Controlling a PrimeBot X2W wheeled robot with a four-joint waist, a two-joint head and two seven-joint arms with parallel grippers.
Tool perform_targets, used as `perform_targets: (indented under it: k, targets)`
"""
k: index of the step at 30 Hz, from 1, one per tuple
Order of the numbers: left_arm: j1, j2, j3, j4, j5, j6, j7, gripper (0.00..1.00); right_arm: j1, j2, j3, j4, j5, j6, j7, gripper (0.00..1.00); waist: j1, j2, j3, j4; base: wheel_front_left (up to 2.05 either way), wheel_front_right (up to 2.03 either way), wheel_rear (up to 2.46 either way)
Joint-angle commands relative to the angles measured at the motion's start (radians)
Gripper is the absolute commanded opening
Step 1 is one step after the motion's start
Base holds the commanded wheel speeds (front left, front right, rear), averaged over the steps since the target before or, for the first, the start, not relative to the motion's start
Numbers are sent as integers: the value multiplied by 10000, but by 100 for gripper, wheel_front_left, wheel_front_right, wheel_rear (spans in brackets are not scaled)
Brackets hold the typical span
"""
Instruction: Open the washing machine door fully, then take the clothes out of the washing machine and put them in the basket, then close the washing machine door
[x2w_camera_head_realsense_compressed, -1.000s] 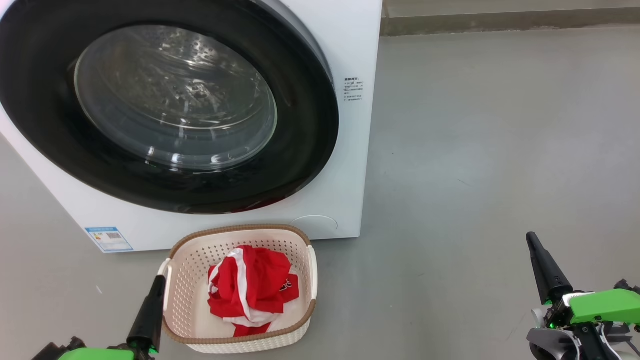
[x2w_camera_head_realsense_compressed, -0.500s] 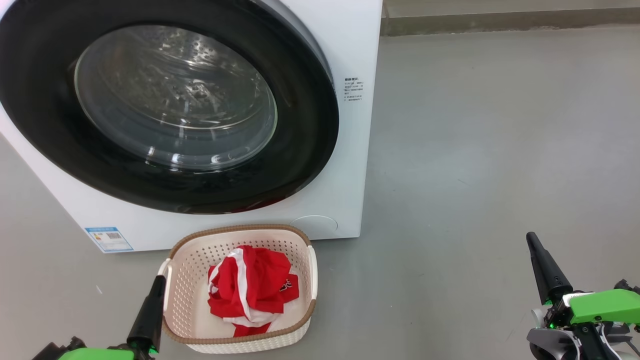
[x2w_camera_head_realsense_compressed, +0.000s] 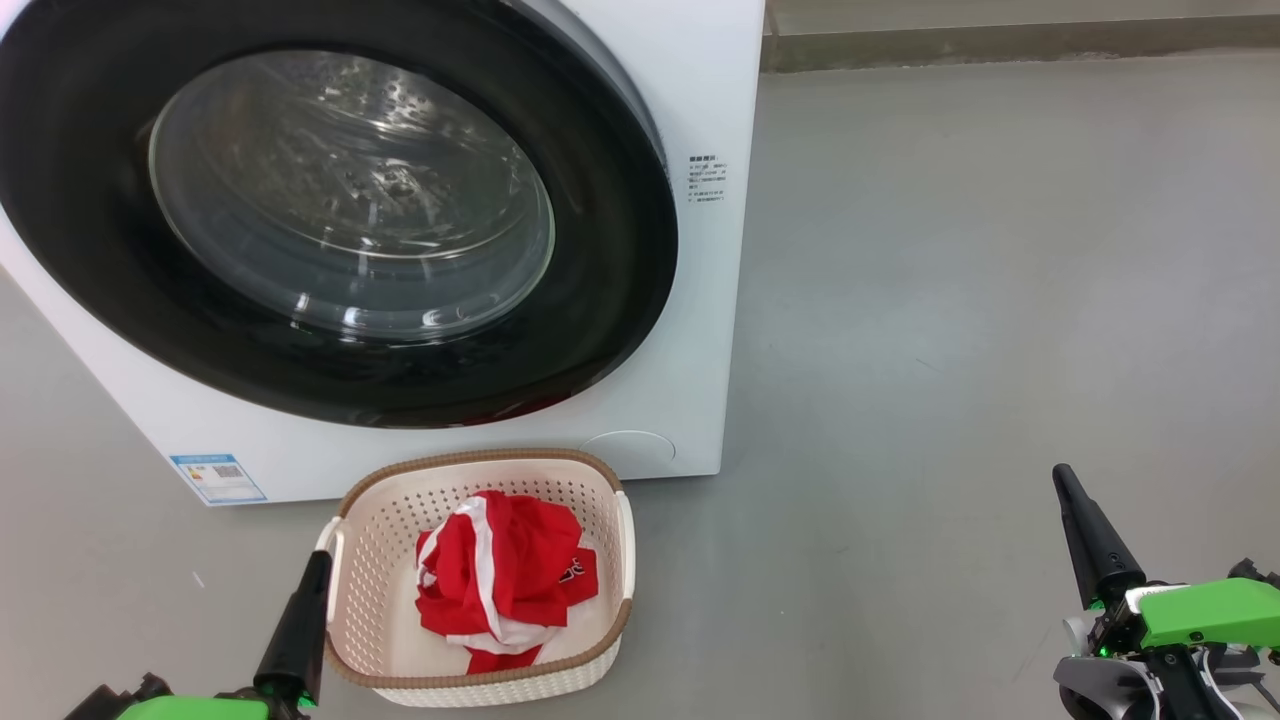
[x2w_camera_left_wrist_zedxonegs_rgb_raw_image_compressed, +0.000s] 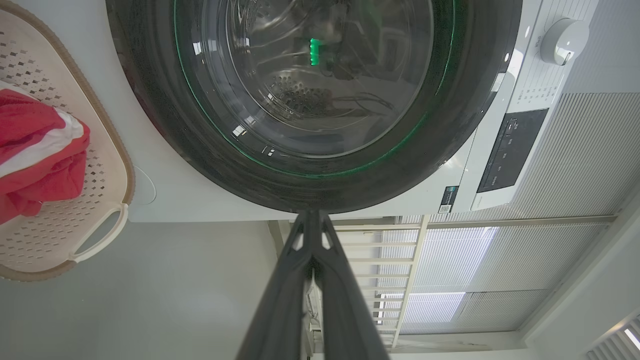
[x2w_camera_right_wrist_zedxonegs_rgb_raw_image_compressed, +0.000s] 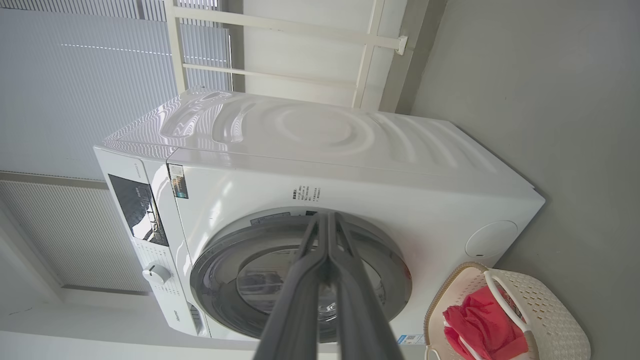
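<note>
Door: washing machine door (x2w_camera_head_realsense_compressed: 330, 220) looks closed.
Load: clothes (x2w_camera_head_realsense_compressed: 500, 575) in basket (x2w_camera_head_realsense_compressed: 480, 456).
Grip: my left gripper (x2w_camera_head_realsense_compressed: 319, 560), right gripper (x2w_camera_head_realsense_compressed: 1062, 477) pinched together, empty.
Remaining: nothing, I judge.

A: Entry, light?
B: Bright, even; window blinds (x2w_camera_right_wrist_zedxonegs_rgb_raw_image_compressed: 50, 90) glow white. Shadows soft.
A: Entry, glare?
B: Highlights on the washing machine door (x2w_camera_head_realsense_compressed: 350, 200); green glint in left wrist view. Wrist edges bowed; focus sharp.
</note>
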Motion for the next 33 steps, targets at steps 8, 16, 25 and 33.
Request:
perform_targets:
  k: [8,16,25,33]
  targets:
    - [-391,225,262,-262,-69,-69,43,0,-410,-45,133,-292,-14,4,54,0,0,-1,0,0,0,0,0]
    - [-391,225,262,-262,-69,-69,43,0,-410,-44,130,-292,-15,4,56,0,0,-1,0,0,0,0,0]
    - [-391,225,262,-262,-69,-69,43,0,-410,-42,128,-292,-17,4,58,0,0,-1,0,0,0,0,0]
    - [-391,225,261,-262,-69,-69,43,0,-410,-41,127,-292,-19,4,59,0,0,-1,0,0,0,0,0]
